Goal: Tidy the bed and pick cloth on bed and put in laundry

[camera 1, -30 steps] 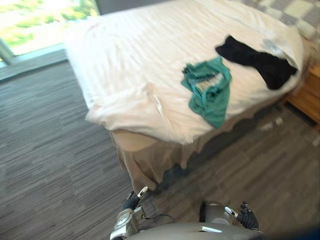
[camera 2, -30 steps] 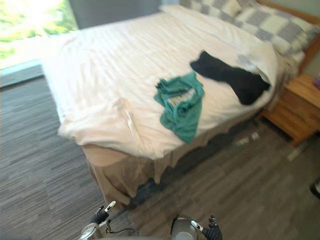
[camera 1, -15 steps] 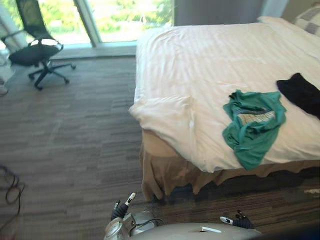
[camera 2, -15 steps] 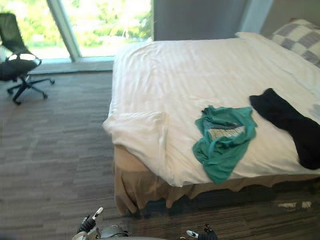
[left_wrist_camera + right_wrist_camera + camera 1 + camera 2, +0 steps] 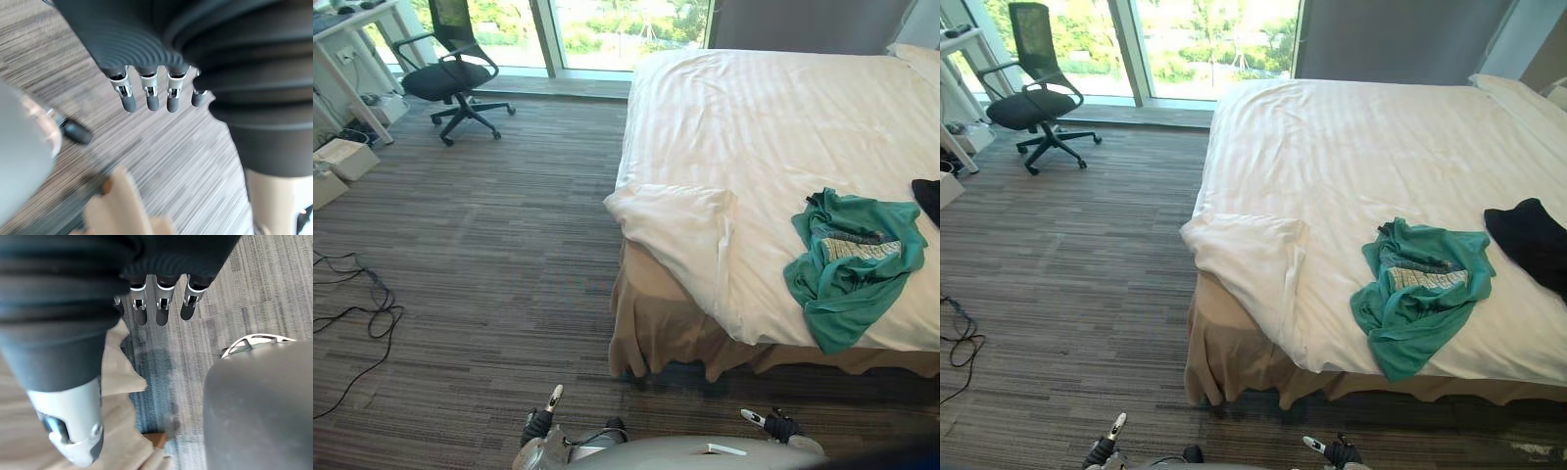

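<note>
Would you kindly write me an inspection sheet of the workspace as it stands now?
Surface: bed, white cover, near corner rumpled and folded back.
Job's things: green cloth crumpled near the bed's edge; black cloth beside it.
Clutter: white boxes on the floor by the desk.
Hands: left hand and right hand low, open, empty.
Cables: black cables loose on the carpet.
Surroundings: office chair, window.

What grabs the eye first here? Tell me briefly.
The crumpled green cloth lies on the white bed near its front edge, a black cloth beside it. A black office chair stands by the window; the left hand and right hand hang open above the floor.
</note>
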{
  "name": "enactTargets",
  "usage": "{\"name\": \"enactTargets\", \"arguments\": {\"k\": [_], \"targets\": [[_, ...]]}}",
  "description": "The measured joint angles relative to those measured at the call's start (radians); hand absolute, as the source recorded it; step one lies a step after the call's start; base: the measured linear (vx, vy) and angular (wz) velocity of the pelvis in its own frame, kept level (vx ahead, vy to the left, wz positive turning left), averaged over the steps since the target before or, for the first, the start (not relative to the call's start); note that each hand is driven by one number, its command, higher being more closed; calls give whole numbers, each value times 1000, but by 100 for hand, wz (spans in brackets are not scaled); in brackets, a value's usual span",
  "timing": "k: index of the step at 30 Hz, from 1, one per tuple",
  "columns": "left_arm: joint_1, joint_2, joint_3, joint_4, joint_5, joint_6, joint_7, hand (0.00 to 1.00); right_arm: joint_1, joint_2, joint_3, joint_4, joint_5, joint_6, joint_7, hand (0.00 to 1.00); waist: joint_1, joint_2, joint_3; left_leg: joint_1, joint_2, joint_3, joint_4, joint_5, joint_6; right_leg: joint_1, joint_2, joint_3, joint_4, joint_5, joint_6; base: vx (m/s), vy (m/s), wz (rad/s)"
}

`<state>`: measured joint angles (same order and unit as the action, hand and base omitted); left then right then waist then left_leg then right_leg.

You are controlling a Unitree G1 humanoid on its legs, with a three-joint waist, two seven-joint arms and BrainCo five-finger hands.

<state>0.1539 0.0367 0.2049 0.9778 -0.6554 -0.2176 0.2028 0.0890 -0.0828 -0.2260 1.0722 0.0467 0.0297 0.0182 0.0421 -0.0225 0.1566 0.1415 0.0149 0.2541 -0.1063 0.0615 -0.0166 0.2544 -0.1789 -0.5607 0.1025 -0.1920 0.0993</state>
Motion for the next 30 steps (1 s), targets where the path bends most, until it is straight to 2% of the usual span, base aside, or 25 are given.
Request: {"name": "enactTargets", "arguments": {"k": [2, 7, 10, 12, 15, 17, 19, 21, 22, 25, 27, 30], "targets": [[8, -5, 17, -53, 21, -36, 52, 0, -6, -8, -1, 4, 9, 6, 0, 0, 1, 9, 3, -5, 4, -9, 0, 4, -3, -1, 3, -3, -1, -7, -9, -77, -4, 11], [11, -6, 90, -220, 62, -124, 183, 0, -4, -11, -2, 5, 46, 35, 0, 0, 1, 9, 1, -12, 2, -14, 0, -1, -7, -3, 3, -5, -3, -11, -3, -9, -1, 3], [-13, 9, 143, -338, 141, -165, 272, 0, -6, -12, -10, 5, 56, 60, 9, 0, 4, 5, 3, -19, -3, -14, 4, -12, -3, -6, -1, -4, -11, -8, -2, 83, 11, 2], [-35, 62, 160, -420, 238, -177, 353, 0, -7, -12, -21, 4, 82, 74, 13, 0, 4, 2, 6, -19, -13, -15, 8, -15, 4, -5, -4, 5, -1, 10, 23, 135, 4, 3], [-87, 149, 153, -537, 396, -178, 433, 0, -5, -13, -42, 3, 106, 82, 14, 0, 1, -3, 27, -20, -8, -14, 48, -41, 8, -3, -15, 35, 31, 13, 24, 122, 24, 12], [-112, 199, 151, -586, 490, -160, 467, 0, -10, -21, -45, -13, 110, 83, 15, 0, 4, 5, 37, -22, 3, -8, 93, -77, 7, -5, -13, 69, 47, 24, 6, 120, 29, -19], [-141, 282, 154, -584, 634, -122, 501, 0, -11, -23, -52, -36, 113, 83, 18, 0, 1, 15, 45, -22, 14, 12, 143, -116, 8, -3, -16, 94, 68, 25, 3, 126, 31, -24], [-181, 366, 166, -580, 718, -109, 491, 0, -3, -25, -66, -34, 115, 83, 20, 0, 2, 17, 51, -25, 21, 17, 192, -147, 7, -3, -16, 122, 94, 27, 0, 110, 32, -15], [-228, 442, 190, -583, 754, -107, 439, 0, 17, -30, -73, -35, 114, 83, 21, 0, 1, 20, 52, -30, 33, 26, 235, -172, 6, -5, -17, 142, 126, 26, -1, 89, 29, -5], [-289, 558, 219, -647, 767, -100, 328, 0, 48, -42, -72, -39, 106, 82, 20, 0, 1, 25, 49, -52, 55, 59, 309, -208, 9, -51, -32, 189, 219, 10, -26, 60, 7, -18], [-300, 564, 204, -714, 793, -97, 288, 0, 58, -44, -71, -50, 104, 81, 18, 0, -6, 40, 48, -79, 60, 74, 339, -227, 12, -81, -38, 202, 252, 5, -34, 12, 41, -18], [-300, 555, 136, -750, 839, -83, 237, 0, 69, -30, -61, -64, 89, 80, 17, 0, -11, 49, 53, -91, 60, 111, 361, -228, 13, -112, -50, 238, 278, 3, -36, -23, 57, -24]]}}
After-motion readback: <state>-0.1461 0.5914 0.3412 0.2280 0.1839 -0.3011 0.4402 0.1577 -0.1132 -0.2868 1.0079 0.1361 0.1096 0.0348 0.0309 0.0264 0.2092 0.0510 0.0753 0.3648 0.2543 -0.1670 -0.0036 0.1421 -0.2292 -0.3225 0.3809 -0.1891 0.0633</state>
